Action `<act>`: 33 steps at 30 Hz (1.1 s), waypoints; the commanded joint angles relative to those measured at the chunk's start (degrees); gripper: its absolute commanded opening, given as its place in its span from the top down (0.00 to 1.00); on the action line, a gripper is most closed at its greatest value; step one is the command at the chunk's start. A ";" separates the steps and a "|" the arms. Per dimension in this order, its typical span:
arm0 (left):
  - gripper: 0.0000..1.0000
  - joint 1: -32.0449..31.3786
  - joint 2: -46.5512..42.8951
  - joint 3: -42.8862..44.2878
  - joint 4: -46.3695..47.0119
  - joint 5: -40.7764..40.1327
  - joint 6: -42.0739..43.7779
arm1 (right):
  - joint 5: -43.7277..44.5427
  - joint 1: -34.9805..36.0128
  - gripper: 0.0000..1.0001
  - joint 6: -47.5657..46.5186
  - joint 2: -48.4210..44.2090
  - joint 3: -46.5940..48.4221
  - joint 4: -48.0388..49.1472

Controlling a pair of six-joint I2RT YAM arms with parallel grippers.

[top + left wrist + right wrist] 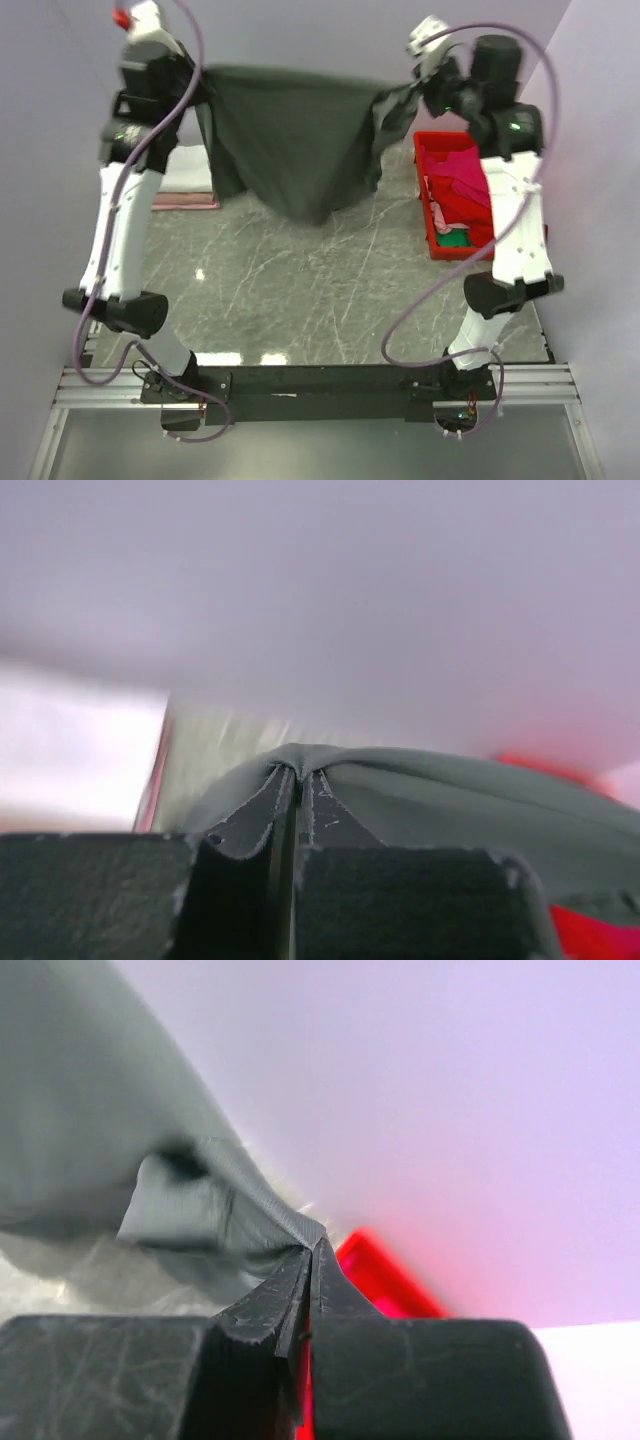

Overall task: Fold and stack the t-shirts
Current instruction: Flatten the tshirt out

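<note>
A dark charcoal-grey t-shirt (295, 140) hangs spread in the air between my two grippers, its lower edge sagging toward the table. My left gripper (200, 88) is shut on its left upper edge; the left wrist view shows the cloth (450, 800) pinched at the fingertips (298, 772). My right gripper (412, 95) is shut on its right upper edge; the right wrist view shows the cloth (120, 1110) caught at the tips (315, 1245). White (185, 168) and pale pink (185, 201) folded tees lie stacked at the far left. Magenta (460, 185) and green (455, 238) tees lie in the crate.
A red plastic crate (425, 200) stands at the right of the marble table (300, 290), beside the right arm. Walls close in at the back and both sides. The arm bases sit at the near edge.
</note>
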 commanded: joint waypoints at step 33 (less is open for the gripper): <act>0.02 -0.41 -59.91 -83.67 10.05 25.05 -10.32 | -22.65 -0.80 0.12 -9.35 -48.09 -80.98 5.04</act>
